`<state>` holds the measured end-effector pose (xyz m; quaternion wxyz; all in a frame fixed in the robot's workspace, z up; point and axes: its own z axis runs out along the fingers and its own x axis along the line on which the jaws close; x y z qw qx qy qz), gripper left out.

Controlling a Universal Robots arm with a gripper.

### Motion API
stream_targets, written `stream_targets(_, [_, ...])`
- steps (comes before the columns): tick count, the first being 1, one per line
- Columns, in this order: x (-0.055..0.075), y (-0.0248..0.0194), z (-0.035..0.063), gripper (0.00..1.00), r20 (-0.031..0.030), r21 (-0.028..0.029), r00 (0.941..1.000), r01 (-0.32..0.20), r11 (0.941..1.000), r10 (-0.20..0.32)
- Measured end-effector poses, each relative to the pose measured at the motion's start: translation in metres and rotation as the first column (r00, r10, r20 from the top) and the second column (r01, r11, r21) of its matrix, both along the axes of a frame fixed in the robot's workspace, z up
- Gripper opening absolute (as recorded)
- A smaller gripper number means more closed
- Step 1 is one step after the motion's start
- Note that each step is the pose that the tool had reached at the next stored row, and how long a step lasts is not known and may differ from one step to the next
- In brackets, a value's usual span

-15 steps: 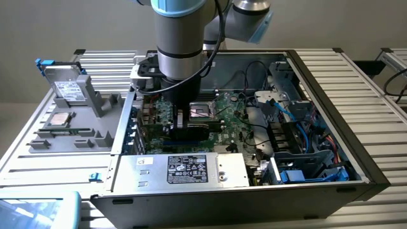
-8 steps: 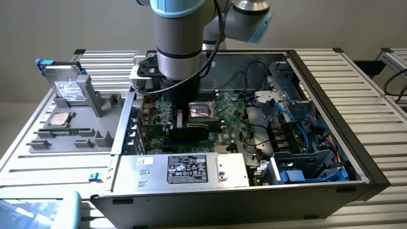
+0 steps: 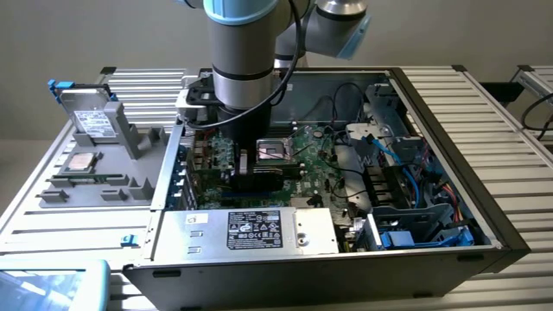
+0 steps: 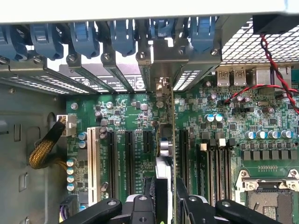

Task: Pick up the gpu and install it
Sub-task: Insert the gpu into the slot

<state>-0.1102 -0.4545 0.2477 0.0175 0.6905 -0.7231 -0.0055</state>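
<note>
I hold the gpu point(image 4: 166, 140) edge-on and upright, so it shows as a thin green card with its metal bracket end point(image 4: 161, 86) against the case's rear slot openings. It stands over the black expansion slots of the green motherboard point(image 4: 135, 112), between two of them; whether it sits in a slot I cannot tell. My gripper point(image 4: 166, 191) is shut on the card, one black finger point(image 4: 150, 189) on each side. In the exterior view the gripper point(image 3: 248, 165) reaches down into the open computer case point(image 3: 449, 162), with the dark gpu point(image 3: 259, 178) under it.
Blue slot latches point(image 4: 122, 35) line the case's rear wall. A yellow-sleeved cable point(image 4: 44, 149) and a red-black wire point(image 4: 271, 60) lie nearby. The CPU socket point(image 3: 276, 150), power supply point(image 3: 259, 230) and drive cage with blue cables point(image 3: 406, 201) surround the board. A grey parts tray point(image 3: 87, 168) stands at the exterior view's left.
</note>
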Motion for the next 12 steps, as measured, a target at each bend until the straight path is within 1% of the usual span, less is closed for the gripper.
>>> stream_targets(5, [-0.0002, 0.0008, -0.0002, 0.28, 0.0004, 0.0003, 1.0000, 0.000, 1.0000, 0.000])
stream_targets(12, [-0.0003, 0.0007, -0.0003, 0.28, 0.0004, 0.0001, 1.0000, 0.000, 1.0000, 0.000])
